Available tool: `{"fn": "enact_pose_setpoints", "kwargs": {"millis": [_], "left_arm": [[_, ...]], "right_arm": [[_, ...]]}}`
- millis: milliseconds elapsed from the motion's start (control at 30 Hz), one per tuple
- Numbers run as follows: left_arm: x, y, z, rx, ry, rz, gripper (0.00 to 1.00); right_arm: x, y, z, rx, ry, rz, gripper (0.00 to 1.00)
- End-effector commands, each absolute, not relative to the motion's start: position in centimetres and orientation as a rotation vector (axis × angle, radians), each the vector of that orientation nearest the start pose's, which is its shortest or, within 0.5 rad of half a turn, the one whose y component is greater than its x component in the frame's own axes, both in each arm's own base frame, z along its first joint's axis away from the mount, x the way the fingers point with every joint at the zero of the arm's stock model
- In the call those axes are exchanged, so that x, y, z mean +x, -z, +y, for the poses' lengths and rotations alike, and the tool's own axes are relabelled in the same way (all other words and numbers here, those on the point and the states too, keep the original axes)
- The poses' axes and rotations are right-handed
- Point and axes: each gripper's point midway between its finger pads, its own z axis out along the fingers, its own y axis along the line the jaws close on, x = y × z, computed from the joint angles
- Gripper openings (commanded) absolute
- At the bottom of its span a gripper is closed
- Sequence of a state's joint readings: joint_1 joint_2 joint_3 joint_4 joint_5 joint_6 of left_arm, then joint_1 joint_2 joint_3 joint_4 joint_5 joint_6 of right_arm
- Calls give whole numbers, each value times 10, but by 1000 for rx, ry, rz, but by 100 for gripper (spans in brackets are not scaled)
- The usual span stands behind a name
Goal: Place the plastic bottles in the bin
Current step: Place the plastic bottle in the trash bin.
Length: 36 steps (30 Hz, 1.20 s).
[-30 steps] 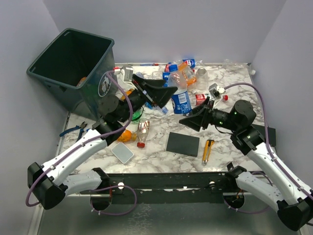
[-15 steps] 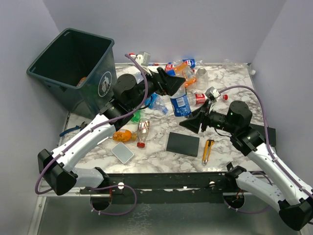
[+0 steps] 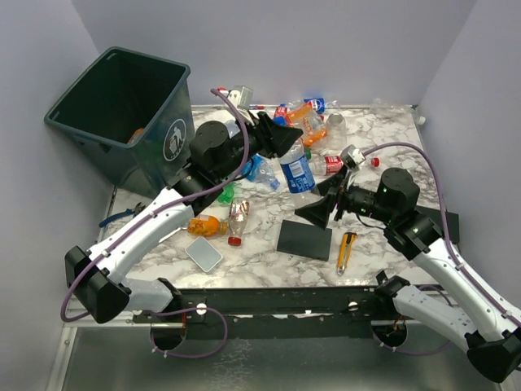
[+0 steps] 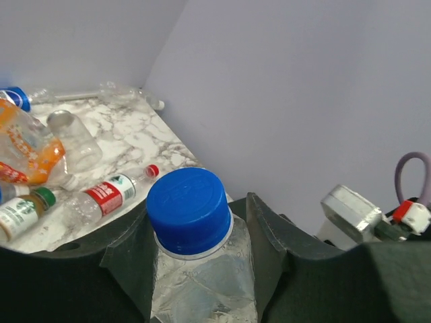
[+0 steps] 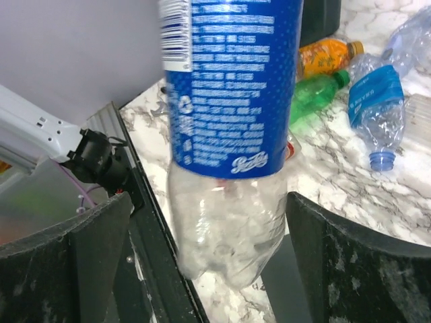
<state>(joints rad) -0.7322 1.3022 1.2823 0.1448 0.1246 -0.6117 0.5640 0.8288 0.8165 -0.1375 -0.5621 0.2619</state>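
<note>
A clear plastic bottle [image 3: 298, 169] with a blue label and blue cap [image 4: 190, 210] hangs upright over the table's middle. My left gripper [image 3: 286, 142] [image 4: 199, 232] is shut on its neck just under the cap. Lower down, my right gripper [image 3: 313, 208] [image 5: 209, 202] stands open, its fingers [image 5: 350, 256] on either side of the bottle's base [image 5: 229, 229] without touching it. The dark bin [image 3: 122, 106] stands tilted at the back left. More plastic bottles [image 3: 309, 120] lie in a heap at the back. An orange one [image 3: 207, 226] and a red-capped one [image 3: 237, 220] lie near the left arm.
A black square pad [image 3: 304, 239], a yellow utility knife [image 3: 346, 249] and a grey card [image 3: 203, 254] lie near the front edge. Blue-handled pliers [image 3: 122, 218] rest at the left edge. A red-labelled bottle [image 3: 330, 165] lies behind the right gripper.
My left gripper swung in from the left and closed on the bottle's neck. My right gripper, which held the bottle's lower part, has opened and let go.
</note>
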Motion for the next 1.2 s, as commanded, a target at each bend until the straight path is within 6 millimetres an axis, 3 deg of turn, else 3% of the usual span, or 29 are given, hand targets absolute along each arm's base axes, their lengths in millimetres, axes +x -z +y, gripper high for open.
{"fn": "enact_pose_setpoints", "kwargs": {"millis": [0, 100, 233, 367, 500, 633, 833, 1033, 1167], "left_arm": [[302, -477, -295, 168, 1068, 1382, 0], [313, -513, -253, 109, 855, 1304, 0], [326, -574, -177, -21, 436, 1180, 0], [337, -617, -116, -140, 47, 1114, 0], [358, -630, -73, -265, -290, 1119, 0], [373, -611, -30, -387, -563, 1103, 0], [384, -565, 54, -530, -793, 1079, 0], [389, -504, 83, -562, -886, 1155, 0], [386, -506, 81, -573, -815, 1116, 0]], "right_arm": [[184, -331, 244, -676, -1127, 1612, 100], [182, -352, 240, -644, -1122, 1575, 100], [189, -371, 223, -537, -1042, 1538, 100], [196, -364, 211, -424, -1002, 1526, 100], [198, -340, 207, -358, -1010, 1547, 100], [198, -321, 200, -326, -982, 1582, 100], [195, -306, 192, -288, -966, 1597, 99], [197, -291, 190, -279, -940, 1624, 100], [198, -292, 189, -271, -941, 1617, 100]]}}
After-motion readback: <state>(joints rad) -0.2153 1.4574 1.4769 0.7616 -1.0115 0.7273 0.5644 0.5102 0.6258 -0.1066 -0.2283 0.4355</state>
